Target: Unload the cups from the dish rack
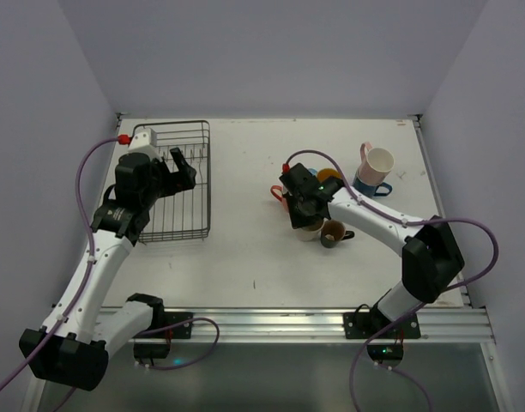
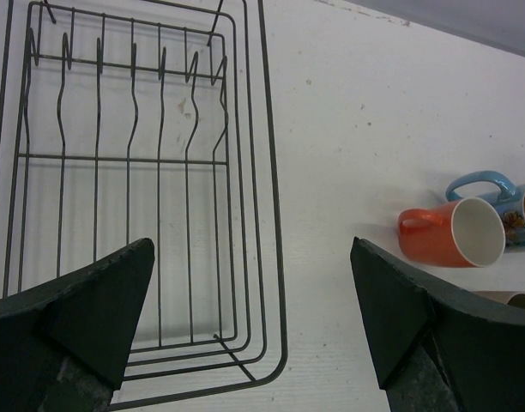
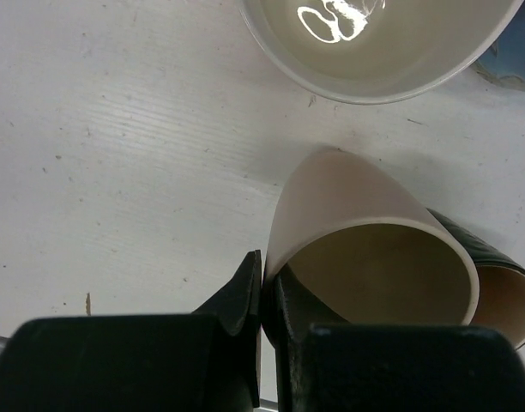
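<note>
Cups (image 1: 331,230), where r they rn? (op1)
All the ones I can see sit on the table (image 1: 245,249), right half, well apart from the dish rack (image 1: 194,219) at far left. (op2)
R arm? (op1)
Right gripper (image 3: 262,296) is pinched tight on the cream cup (image 3: 365,257). Its wall is btwn the fingers, one inside the rim, one outside. Cup's tilted, mouth twd the wrist cam. Can't tell if it's resting on the table or lifted. (op2)
Nbrs? (op1)
Dark brown cup (image 3: 490,266) is just beside it. Orange-red cup (image 2: 443,236) stands upright, white inside, next to a light blue cup (image 2: 507,206) w/ orange lining. Pink cup (image 1: 376,160) & blue cup (image 1: 371,186) are close together nr the far right edge; can't tell if they touch. (op2)
L arm? (op1)
Left gripper (image 2: 252,249) hangs over the rack's right rim w/ fingers spread wide apart. Only rack wire & tabletop show below them. (op2)
Rack itself? (op1)
Black wire, low sides, flat on the table in the far-left corner. (op2)
</note>
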You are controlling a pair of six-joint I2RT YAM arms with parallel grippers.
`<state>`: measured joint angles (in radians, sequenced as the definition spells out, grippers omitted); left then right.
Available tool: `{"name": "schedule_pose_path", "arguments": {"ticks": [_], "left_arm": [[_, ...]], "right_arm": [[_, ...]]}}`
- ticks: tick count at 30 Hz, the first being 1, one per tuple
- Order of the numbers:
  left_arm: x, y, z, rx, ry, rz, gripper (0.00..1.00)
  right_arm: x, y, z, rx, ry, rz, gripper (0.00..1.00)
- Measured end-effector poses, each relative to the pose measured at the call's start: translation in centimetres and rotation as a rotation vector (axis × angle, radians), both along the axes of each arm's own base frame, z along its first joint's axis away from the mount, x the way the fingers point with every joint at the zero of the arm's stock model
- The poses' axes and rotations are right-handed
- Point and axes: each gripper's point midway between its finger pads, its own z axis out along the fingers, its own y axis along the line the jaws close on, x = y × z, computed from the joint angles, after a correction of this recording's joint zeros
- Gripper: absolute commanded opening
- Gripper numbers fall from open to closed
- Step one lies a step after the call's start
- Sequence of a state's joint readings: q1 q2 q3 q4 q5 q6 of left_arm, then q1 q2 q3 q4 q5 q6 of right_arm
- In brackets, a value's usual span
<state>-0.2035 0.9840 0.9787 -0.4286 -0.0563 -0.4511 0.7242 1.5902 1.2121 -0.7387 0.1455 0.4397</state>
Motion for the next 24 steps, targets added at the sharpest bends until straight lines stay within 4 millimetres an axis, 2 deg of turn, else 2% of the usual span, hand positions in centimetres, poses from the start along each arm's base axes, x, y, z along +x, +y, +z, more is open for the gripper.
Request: {"name": "schedule_pose_path", "arguments": {"ticks": [6,8,9,11,12,15,18,19,21,22,24], "left_arm": [[-0.1,-0.1,0.1,-0.003,-0.004,-0.005,1.00],[-0.1,-0.1,0.1,-0.004,-0.004,-0.008,1.00],[-0.1,-0.2,0.1,-0.005,-0.003,-0.010,1.00],[-0.2,-0.3,0.0,-0.007,0.000,-0.015,1.00],[-0.2,-0.3,-0.1,-0.008,0.002,-0.017,1.00],[-0.3,-0.4,-0.5,-0.008,0.012,-0.023,1.00],[-0.3,-0.4,-0.5,-0.009,0.012,-0.025,1.00],[-0.3,-0.5,-0.5,-0.010,0.012,-0.027,1.00],[-0.3,-0.6,-0.5,-0.013,0.013,-0.033,1.00],[-0.4,-0.7,-0.4,-0.017,0.013,-0.041,1.00],[-0.4,-1.1,-0.5,-0.023,0.016,-0.064,1.00]], "right_arm": [[-0.3,0.2,-1.2,-0.040,0.026,0.016,0.02],[-0.3,0.5,-1.3,-0.047,0.021,0.022,0.11],[-0.3,0.6,-1.3,-0.049,0.020,0.024,0.22],[-0.4,0.7,-1.3,-0.056,0.018,0.029,0.30],[-0.4,0.7,-1.4,-0.063,0.018,0.031,0.39],[-0.5,0.6,-1.4,-0.076,0.009,0.031,0.49],[-0.4,0.6,-1.3,-0.089,-0.004,0.028,0.65],[-0.4,0.5,-1.2,-0.091,-0.010,0.027,0.76],[-0.4,0.5,-0.7,-0.090,-0.026,0.024,0.82],[-0.4,0.5,-0.2,-0.084,-0.039,0.025,0.89],[-0.5,0.5,1.2,-0.057,-0.071,0.026,0.92]]}}
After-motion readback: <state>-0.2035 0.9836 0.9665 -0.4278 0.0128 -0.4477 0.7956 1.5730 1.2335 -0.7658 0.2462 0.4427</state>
